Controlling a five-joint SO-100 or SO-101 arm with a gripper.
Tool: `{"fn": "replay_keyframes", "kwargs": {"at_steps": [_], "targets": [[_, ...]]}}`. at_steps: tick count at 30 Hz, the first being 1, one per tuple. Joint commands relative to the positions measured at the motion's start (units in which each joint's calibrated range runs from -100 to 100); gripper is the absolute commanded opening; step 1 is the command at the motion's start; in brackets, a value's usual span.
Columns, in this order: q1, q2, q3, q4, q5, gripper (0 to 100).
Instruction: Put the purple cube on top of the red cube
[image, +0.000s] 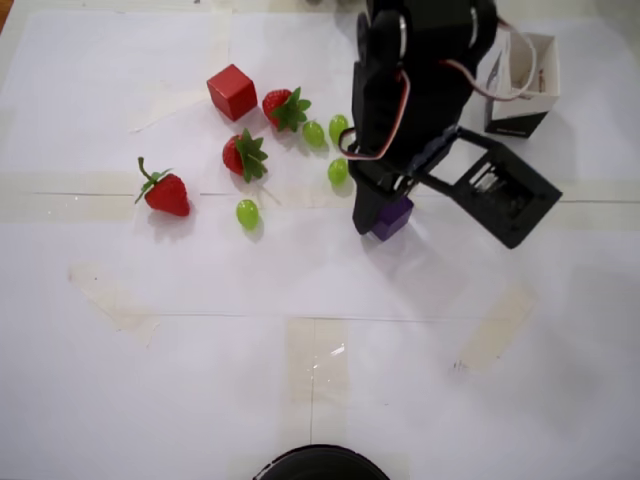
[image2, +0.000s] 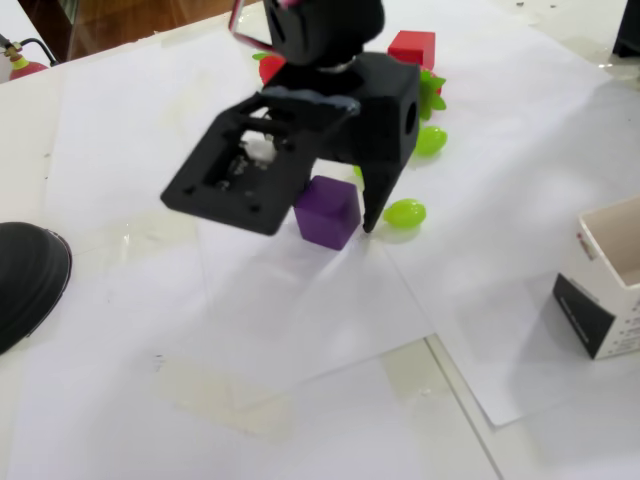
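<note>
A table (image: 150, 400) covered in taped white paper sheets, with wooden floor (image2: 130, 15) beyond it.

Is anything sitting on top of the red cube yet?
No. In the overhead view the red cube has a bare top. The purple cube sits on the paper at the hand. In the fixed view the arm hides part of the red cube.

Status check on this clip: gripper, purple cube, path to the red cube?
Gripper down around purple cube, closure unclear. Cube on the paper. Red cube bare on top; strawberries and green grapes lie between.
</note>
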Motion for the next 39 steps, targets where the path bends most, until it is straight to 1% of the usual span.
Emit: {"fn": "replay_keyframes", "kwargs": {"at_steps": [1,3,8,10,14,19,27,35,39], "targets": [[0.7,-2.2,0.2,-0.7,0.0,22],[0.7,-2.6,0.6,-0.7,-0.1,21],[0.9,-3.3,0.6,1.0,-1.3,10],[1.0,-3.8,0.6,1.5,-1.5,8],[0.8,-4.7,0.6,2.2,-2.1,7],[0.7,-9.6,0.5,6.0,-3.4,7],[2.8,-20.2,-4.9,16.0,-3.8,8],[7.0,-28.9,-7.7,24.1,-4.4,8],[10.5,-33.6,-3.4,25.8,-4.3,8]]}}
